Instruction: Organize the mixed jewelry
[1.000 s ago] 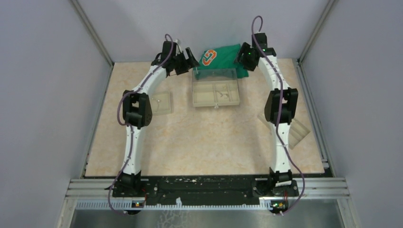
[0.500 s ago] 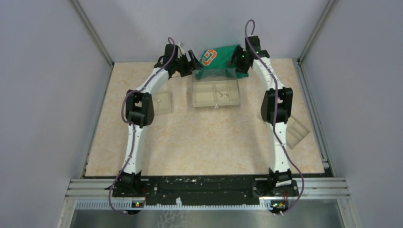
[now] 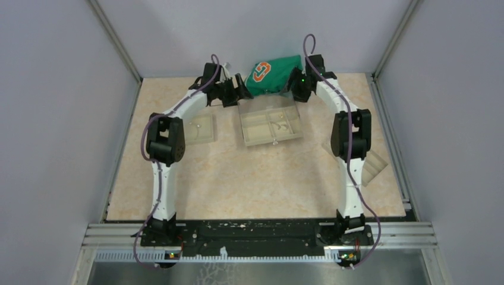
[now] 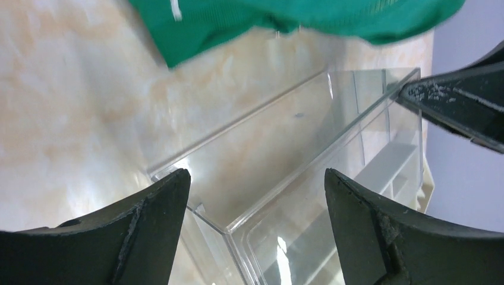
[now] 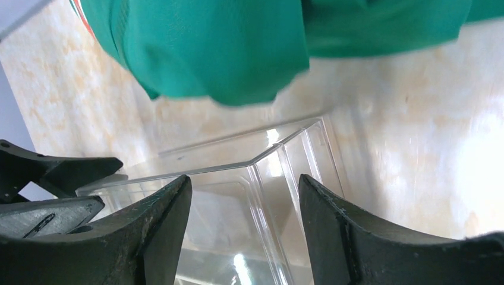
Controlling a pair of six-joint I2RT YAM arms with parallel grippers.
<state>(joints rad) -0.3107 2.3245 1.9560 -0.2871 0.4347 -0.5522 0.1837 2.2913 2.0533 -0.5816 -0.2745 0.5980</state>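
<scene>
Some jewelry [image 3: 277,120] lies in the box [image 3: 257,135] near the right pincer [image 5: 243,181].

clear drawer case (green cloth [image 3: 270,71] just beyond) forms the far side of the box [image 3: 261,135].

Both reach far forward, angled inward; left pincer [image 4: 255,178] jaws wide apart; right pincer [image 5: 243,184] jaws parted

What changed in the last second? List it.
The left end effector and right end effector dropped toward the clear box, which slid nearer and twisted slightly. Both remain open. The green cloth, left tray and right tray stayed put.
</scene>
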